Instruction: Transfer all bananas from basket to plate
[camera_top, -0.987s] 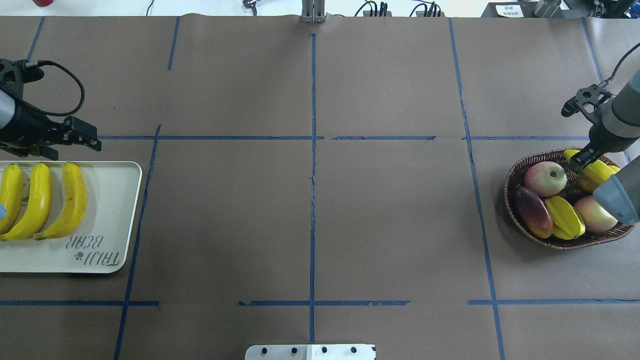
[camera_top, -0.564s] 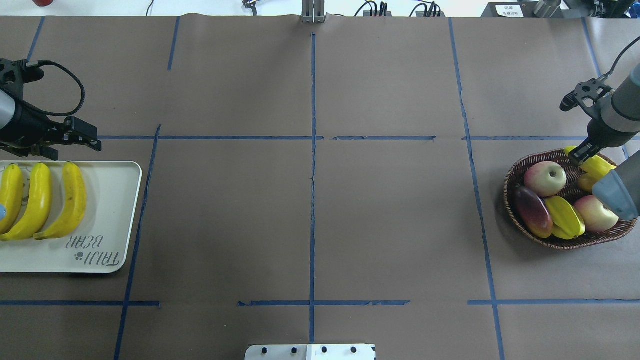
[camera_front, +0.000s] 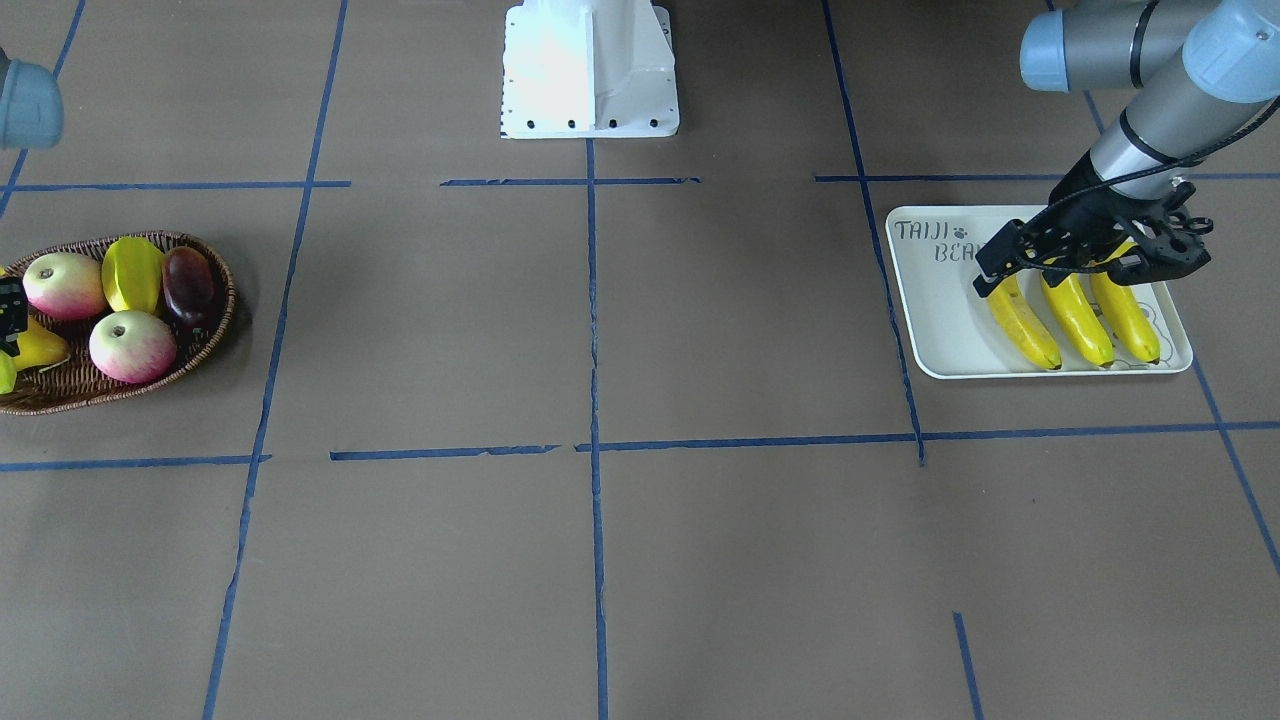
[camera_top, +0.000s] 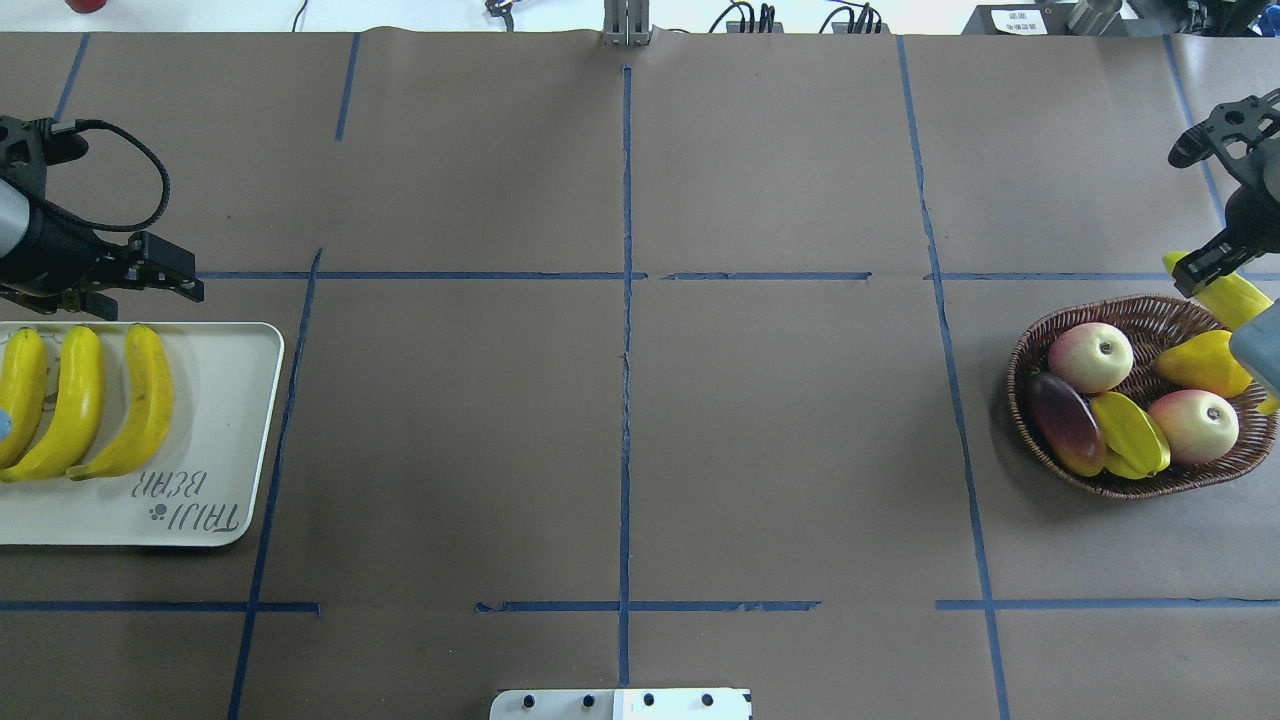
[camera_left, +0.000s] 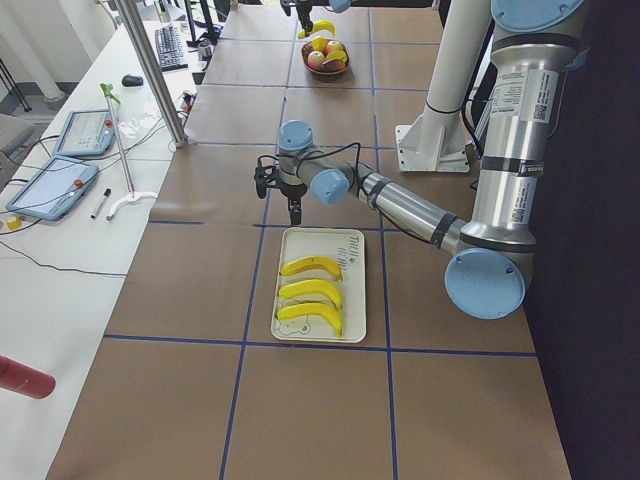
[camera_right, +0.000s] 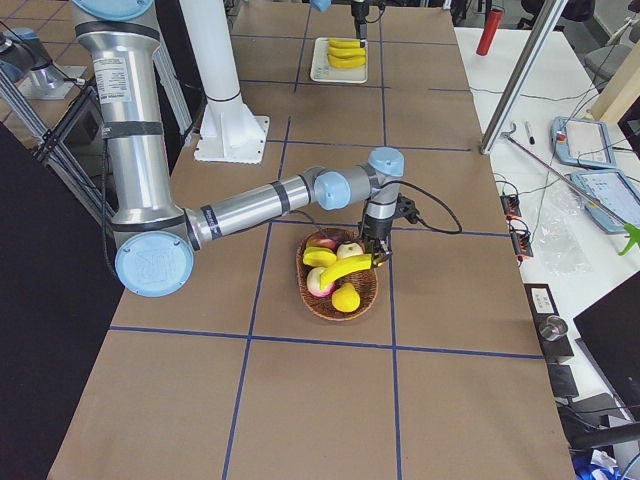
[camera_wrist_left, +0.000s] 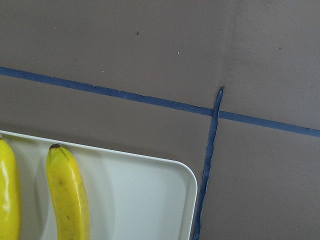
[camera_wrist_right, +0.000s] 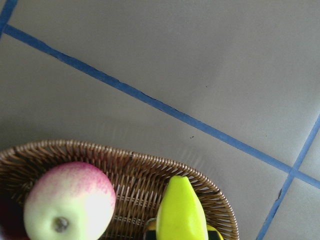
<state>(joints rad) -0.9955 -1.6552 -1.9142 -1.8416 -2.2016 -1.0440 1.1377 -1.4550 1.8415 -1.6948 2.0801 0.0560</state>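
Three bananas (camera_top: 140, 400) lie side by side on the white TAIJI BEAR plate (camera_top: 220, 420), which also shows in the front view (camera_front: 940, 310). My left gripper (camera_top: 197, 280) is open and empty, just beyond the plate's far edge. My right gripper (camera_top: 1195, 272) is shut on the fourth banana (camera_top: 1232, 295) and holds it above the far right rim of the wicker basket (camera_top: 1020, 360). In the right side view the banana (camera_right: 345, 268) hangs across the basket (camera_right: 338, 316). The right wrist view shows the banana's end (camera_wrist_right: 180, 210) over the basket rim (camera_wrist_right: 100, 147).
The basket holds two apples (camera_top: 1090, 357), a star fruit (camera_top: 1130, 435), a dark red fruit (camera_top: 1068, 422) and a yellow pear (camera_top: 1205, 365). Brown paper with blue tape lines (camera_top: 625, 350) covers the table. The robot's white base (camera_front: 590, 70) stands at the near middle.
My right gripper has risen and moved right and away with the banana, lifting it out of the basket and uncovering the pear. The left arm has not moved.
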